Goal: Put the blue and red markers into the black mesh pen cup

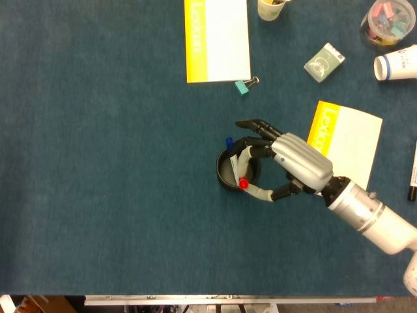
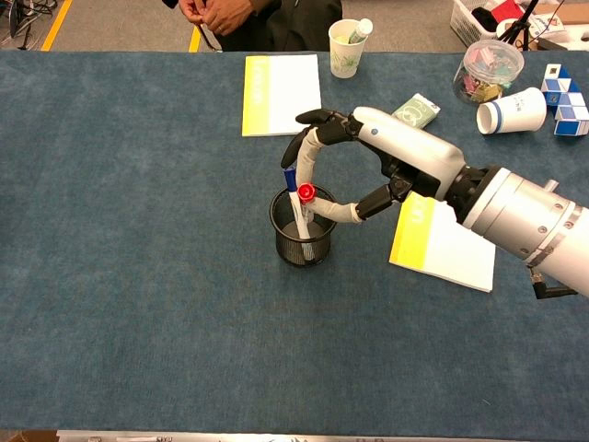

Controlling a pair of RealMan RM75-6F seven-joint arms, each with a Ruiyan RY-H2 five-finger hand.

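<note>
The right hand (image 2: 386,161) pinches the red marker (image 2: 305,198), its lower end inside the black mesh pen cup (image 2: 304,230) mid-bench. The blue marker (image 2: 292,189) stands in the cup, at the red marker's 10 o'clock. The left hand is out of sight.

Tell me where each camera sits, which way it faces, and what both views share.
Head view: high overhead, looking almost straight down on the table; shows the right hand and forearm.
Chest view: lower, at the near edge, facing across toward a person standing at the far side; shows the same hand.
Shared: pen cup, red marker, blue marker, two yellow notebooks.
</note>
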